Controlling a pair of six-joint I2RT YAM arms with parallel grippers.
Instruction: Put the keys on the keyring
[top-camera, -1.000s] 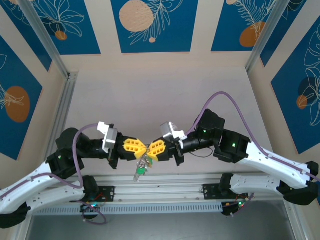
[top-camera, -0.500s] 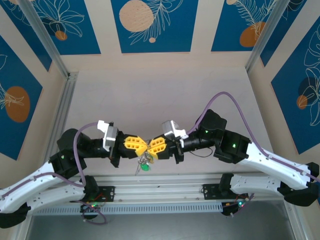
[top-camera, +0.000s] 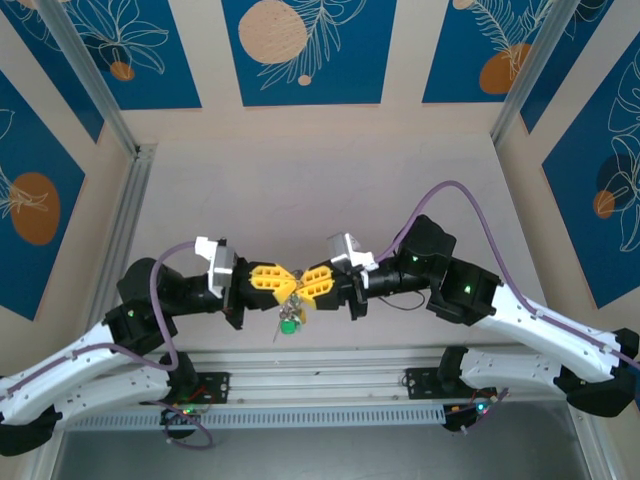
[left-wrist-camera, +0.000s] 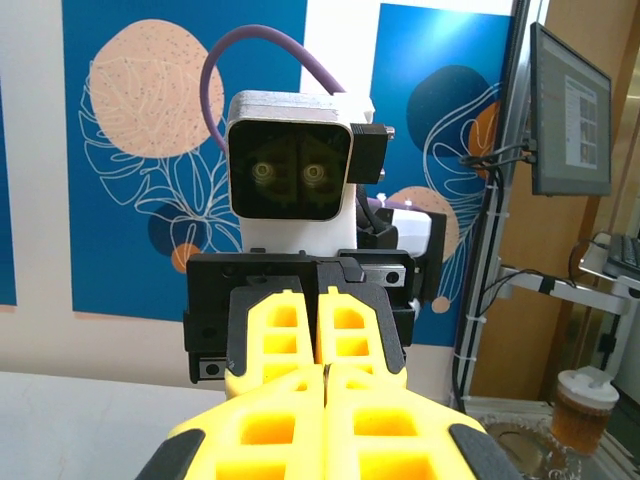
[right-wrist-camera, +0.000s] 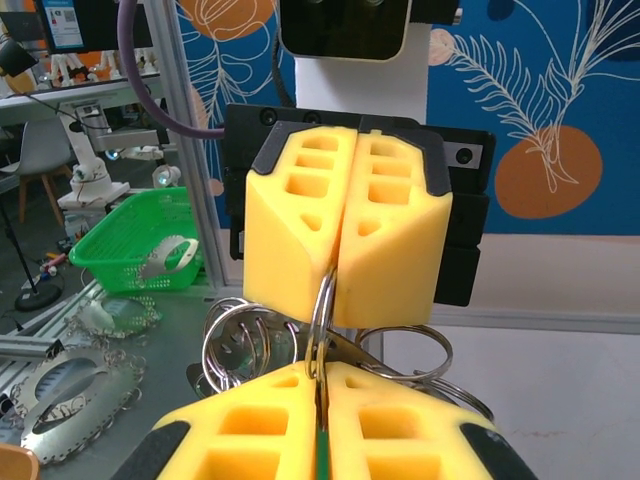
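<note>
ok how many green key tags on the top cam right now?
1. The green tag hangs just below where the left pincer and right pincer meet, both shut on the keyring. More may be hidden in that cluster.

No text can be read; the monitor (left-wrist-camera: 570, 115) page is too small.

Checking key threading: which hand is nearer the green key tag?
Right, narrowly. The green key tag hangs just below the right hand; the left hand sits to its left.

2 arms: L arm (top-camera: 90, 360), R arm (top-camera: 540, 325); 1 keyring (right-wrist-camera: 319, 330); 1 green-tag key (top-camera: 288, 325).
</note>
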